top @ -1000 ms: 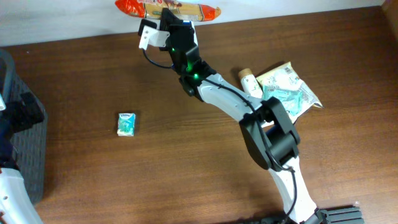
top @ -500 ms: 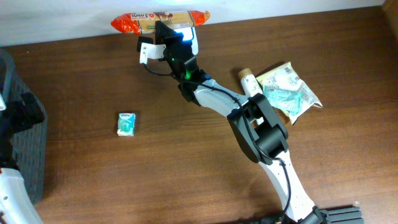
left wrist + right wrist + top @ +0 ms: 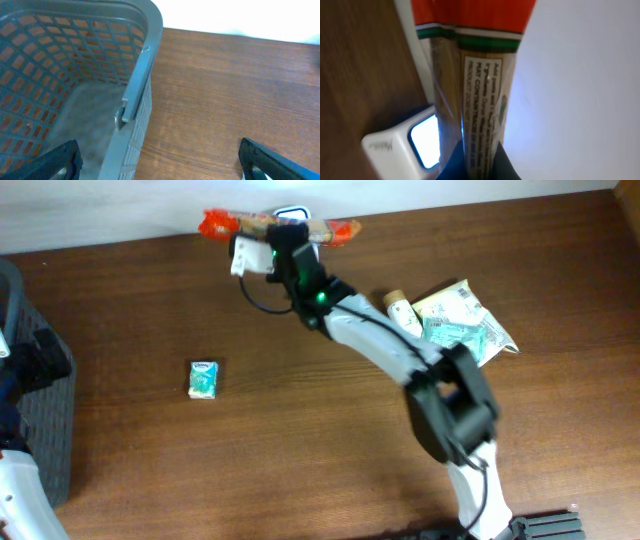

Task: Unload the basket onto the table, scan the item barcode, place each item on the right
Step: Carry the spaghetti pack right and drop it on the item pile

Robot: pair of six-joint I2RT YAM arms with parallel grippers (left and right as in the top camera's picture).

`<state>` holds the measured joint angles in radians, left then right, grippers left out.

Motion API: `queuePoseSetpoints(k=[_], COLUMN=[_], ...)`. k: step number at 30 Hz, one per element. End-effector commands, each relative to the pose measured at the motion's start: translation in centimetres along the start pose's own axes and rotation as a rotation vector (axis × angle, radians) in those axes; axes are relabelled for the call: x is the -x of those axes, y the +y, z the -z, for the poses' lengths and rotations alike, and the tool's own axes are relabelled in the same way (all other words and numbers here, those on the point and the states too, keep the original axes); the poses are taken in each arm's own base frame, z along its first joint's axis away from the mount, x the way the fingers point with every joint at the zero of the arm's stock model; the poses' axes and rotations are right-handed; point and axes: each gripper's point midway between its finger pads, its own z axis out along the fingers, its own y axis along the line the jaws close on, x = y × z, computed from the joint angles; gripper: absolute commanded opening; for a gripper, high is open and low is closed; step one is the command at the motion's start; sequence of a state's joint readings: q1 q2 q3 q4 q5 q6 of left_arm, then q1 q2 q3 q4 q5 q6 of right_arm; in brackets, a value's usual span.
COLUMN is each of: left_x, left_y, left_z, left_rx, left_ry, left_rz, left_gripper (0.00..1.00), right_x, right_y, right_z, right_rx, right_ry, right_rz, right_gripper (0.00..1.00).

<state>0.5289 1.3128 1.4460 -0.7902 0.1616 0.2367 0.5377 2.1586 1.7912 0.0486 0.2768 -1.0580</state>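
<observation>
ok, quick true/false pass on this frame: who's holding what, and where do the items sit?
1. The right gripper is shut on the long orange-ended packet. True.
2. The left gripper is shut on an item. False: it is open and empty, by the basket.
3. The white scanner has a lit window. True.
4. The small teal packet is in the basket. False: it lies on the table, apart from the basket.
</observation>
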Motion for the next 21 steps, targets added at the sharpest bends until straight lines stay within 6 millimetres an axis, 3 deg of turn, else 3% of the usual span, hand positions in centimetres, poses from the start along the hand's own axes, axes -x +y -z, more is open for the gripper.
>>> queuePoseSetpoints(k=[1,3,5,8,12,14,19,21], left_x=[0.6,0.6,0.6,0.6,0.6,0.6,0.6,0.5], left_y=[0.2,0.2,0.2,0.2,0.2,0.2,0.2,0.2], left_z=[0.5,0.5,0.5,0.5,0.5,0.5,0.5,0.5], left_rx=[0.005,0.005,0.005,0.005,0.005,0.005,0.005,0.005], left_ry=[-0.019,-0.019,-0.019,-0.019,-0.019,-0.019,-0.019,-0.018], left_rz=[-0.012,-0.013,-0.012,-0.012,-0.013,-0.012,-0.013,-0.012], left_gripper=[0.99,0.99,0.99,0.99,0.99,0.99,0.99,0.99], right_x=[3.9,2.3,-0.8,-5.8,-14.9,-18.2,-21.8,-23.8], right_y=[-15.4,-16.0,-15.4,-12.8,-8.6,-6.7,-2.1,-1.3], right_z=[12.2,15.3,17.7,19.1,19.3,19.0,17.8,17.6], right_rx=[-0.211,-0.154,-0.090,-0.005,0.082,0.121,0.342,0.379], right_ry=[-0.114,-0.063,0.040,0.238,0.570,0.691,0.778,0.812], right_rz=[-0.437,-0.577,-0.715,-0.779,-0.852,-0.876,-1.021,-1.125], right_gripper=[0.04,0.04,0.04,0.04,0.04,0.04,0.04,0.04])
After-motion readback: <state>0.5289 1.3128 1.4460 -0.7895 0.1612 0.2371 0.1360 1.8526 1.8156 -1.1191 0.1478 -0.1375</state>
